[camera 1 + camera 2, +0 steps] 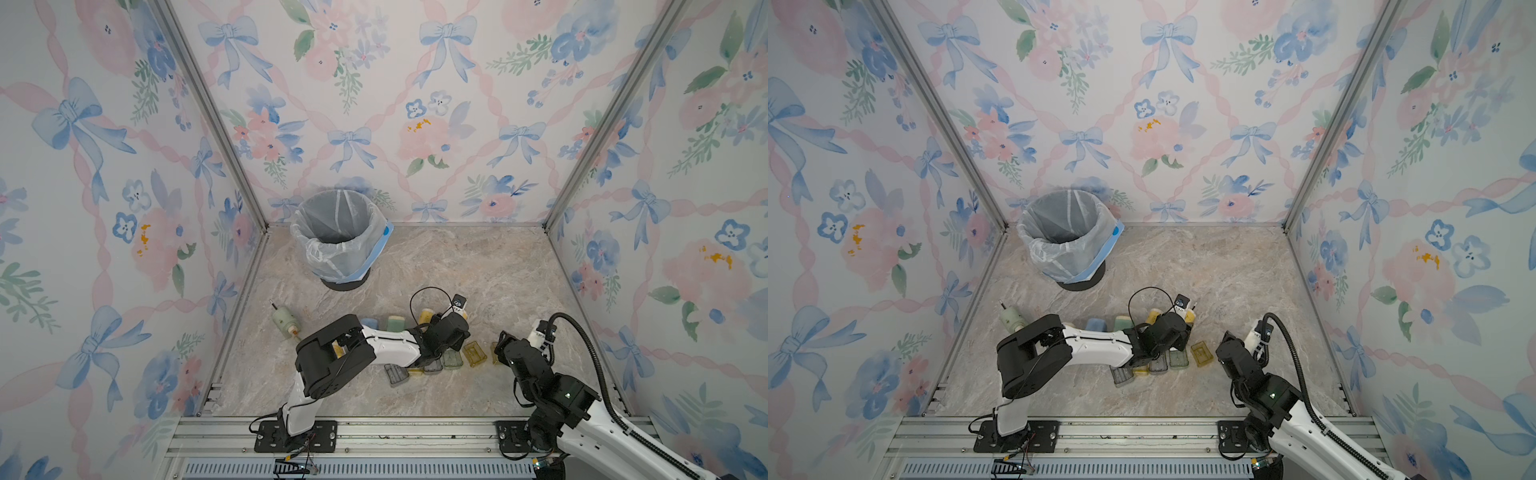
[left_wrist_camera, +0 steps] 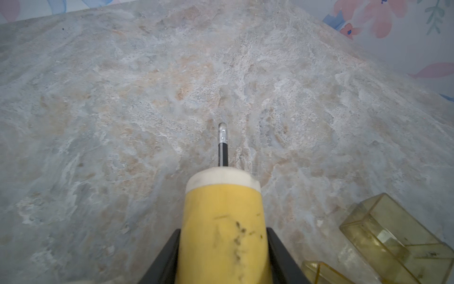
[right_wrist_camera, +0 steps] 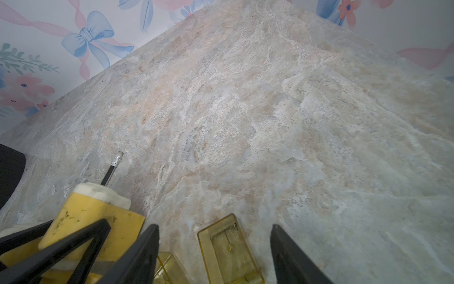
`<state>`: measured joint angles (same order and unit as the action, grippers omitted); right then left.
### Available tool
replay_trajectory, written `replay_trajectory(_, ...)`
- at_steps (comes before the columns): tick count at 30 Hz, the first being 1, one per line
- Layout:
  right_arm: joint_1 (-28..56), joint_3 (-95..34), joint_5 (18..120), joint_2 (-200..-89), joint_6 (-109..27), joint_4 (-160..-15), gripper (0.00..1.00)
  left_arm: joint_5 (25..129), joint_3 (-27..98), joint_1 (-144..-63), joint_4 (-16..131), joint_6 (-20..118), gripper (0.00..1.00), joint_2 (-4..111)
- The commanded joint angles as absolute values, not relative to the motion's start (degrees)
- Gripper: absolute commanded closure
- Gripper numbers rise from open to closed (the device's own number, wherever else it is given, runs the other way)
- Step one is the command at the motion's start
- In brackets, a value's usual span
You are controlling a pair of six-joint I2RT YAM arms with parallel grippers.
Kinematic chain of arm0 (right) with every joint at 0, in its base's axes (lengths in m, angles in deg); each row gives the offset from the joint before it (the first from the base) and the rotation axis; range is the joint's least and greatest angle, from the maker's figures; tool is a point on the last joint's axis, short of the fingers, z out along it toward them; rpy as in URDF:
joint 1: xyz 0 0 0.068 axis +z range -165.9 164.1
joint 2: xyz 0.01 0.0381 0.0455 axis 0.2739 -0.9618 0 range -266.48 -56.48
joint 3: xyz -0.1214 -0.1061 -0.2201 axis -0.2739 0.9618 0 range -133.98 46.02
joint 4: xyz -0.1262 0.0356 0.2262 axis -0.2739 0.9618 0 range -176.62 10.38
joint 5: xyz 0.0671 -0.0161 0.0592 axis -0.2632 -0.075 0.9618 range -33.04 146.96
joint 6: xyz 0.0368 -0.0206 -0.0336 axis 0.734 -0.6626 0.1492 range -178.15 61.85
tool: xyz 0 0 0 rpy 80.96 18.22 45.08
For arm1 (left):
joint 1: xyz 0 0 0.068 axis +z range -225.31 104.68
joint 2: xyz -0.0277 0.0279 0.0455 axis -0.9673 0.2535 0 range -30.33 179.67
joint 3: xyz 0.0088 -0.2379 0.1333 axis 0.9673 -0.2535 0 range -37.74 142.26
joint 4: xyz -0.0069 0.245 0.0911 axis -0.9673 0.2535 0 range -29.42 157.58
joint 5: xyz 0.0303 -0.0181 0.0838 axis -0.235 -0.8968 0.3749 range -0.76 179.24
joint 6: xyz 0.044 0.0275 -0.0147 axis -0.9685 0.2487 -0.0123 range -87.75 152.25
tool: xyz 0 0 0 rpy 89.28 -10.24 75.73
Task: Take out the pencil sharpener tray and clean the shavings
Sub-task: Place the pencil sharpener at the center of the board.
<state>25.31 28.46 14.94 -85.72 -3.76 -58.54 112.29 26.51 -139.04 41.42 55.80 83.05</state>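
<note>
The left jaws pinch the yellow sharpener [image 2: 222,221], which has a black pencil [image 2: 223,145] sticking out of its white end. The right jaws stand spread on either side of a yellow see-through tray [image 3: 228,250], touching neither wall. It lies out of the sharpener on the marble surface [image 3: 270,123], near other loose trays [image 1: 452,358] and well apart from the lined bin [image 1: 338,237].
</note>
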Motion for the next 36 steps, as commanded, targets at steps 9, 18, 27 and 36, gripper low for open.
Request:
replay_trajectory(9,23.6,27.5,15.7,-85.2,-5.5,-57.3,0.28,113.8,27.6,-139.2,40.2,55.0,0.65,84.2)
replay_trajectory(18,22.6,27.6,16.5,-85.2,-5.7,-57.4,0.28,115.4,27.3,-139.5,40.1,55.6,0.46,83.7)
replay_trajectory(27,22.0,27.7,17.2,-85.1,-5.8,-57.6,0.28,114.9,27.7,-139.8,40.0,55.1,0.39,83.0)
replay_trajectory(36,21.5,27.1,17.9,-85.3,-6.7,-58.0,0.27,115.9,28.1,-139.9,40.0,53.8,0.38,80.2)
